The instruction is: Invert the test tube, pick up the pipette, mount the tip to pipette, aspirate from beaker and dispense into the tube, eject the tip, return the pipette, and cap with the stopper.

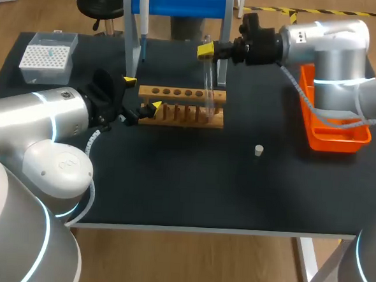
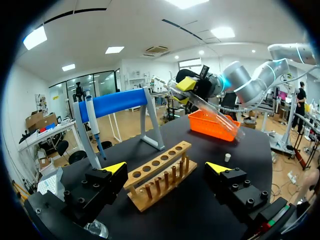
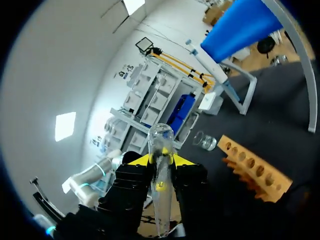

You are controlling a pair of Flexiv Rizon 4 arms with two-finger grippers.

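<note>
Head view puts your right hand (image 1: pixel 206 51), pinching the test tube (image 1: pixel 208 85), over the wooden rack's (image 1: pixel 176 120) right end near the surface's (image 1: pixel 172 191) far edge; the tube's long axis slants down toward the holes; your left hand (image 1: pixel 142 93) is spread astride the rack's left end; the tube's mouth is unclear.

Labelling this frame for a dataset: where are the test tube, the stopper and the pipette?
test tube (image 3: pixel 161 132): right wrist view, its rounded end.
stopper (image 1: pixel 258 150): head view, its middle.
pipette (image 1: pixel 143 10): head view, its body.
</note>
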